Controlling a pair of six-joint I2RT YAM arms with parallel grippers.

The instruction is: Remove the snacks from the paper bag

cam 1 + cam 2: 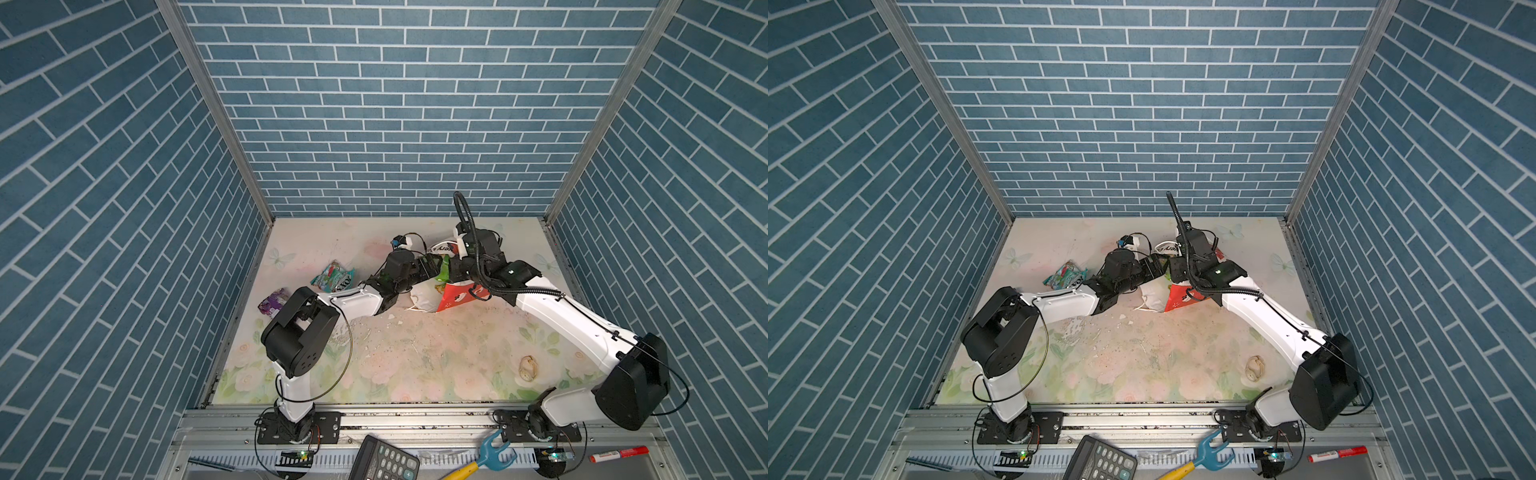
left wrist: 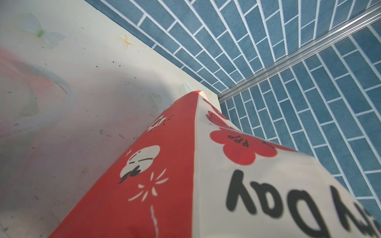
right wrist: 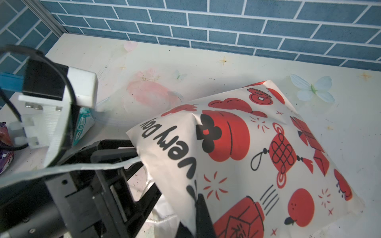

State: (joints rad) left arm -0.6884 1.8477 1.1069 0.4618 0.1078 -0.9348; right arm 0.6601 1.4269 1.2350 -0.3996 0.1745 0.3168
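Enclosure: blue brick-pattern walls [image 1: 374, 104] around a floral tabletop [image 1: 415, 365].

Item 1, paper bag [image 3: 257, 154]: lies on its side in the far middle of the table. Its long axis runs from the mouth, which faces the left arm, toward the far right corner. Cord handles trail out at the near side of the mouth.

Item 2, left gripper [image 1: 432, 266]: reaches in along that axis, with its fingertips hidden past the bag's lip. In the right wrist view the jaws stand well apart. No hold on anything is visible.

Item 3, right gripper [image 3: 199, 208]: pinched shut on the upper white panel at the mouth, holding it up off the table.

Item 4, green packet [image 1: 444, 270]: sits at the mouth, just ahead of the left gripper and between the two grippers. Whether it touches the fingers cannot be told.

Item 5, snacks lying outside the bag: teal packet [image 1: 332, 277] and purple packet [image 1: 272, 301], both on the left of the table.

Judgement: the left arm is the nearer one and is in line with the opening, so a straight pull back along the bag's axis would suit.
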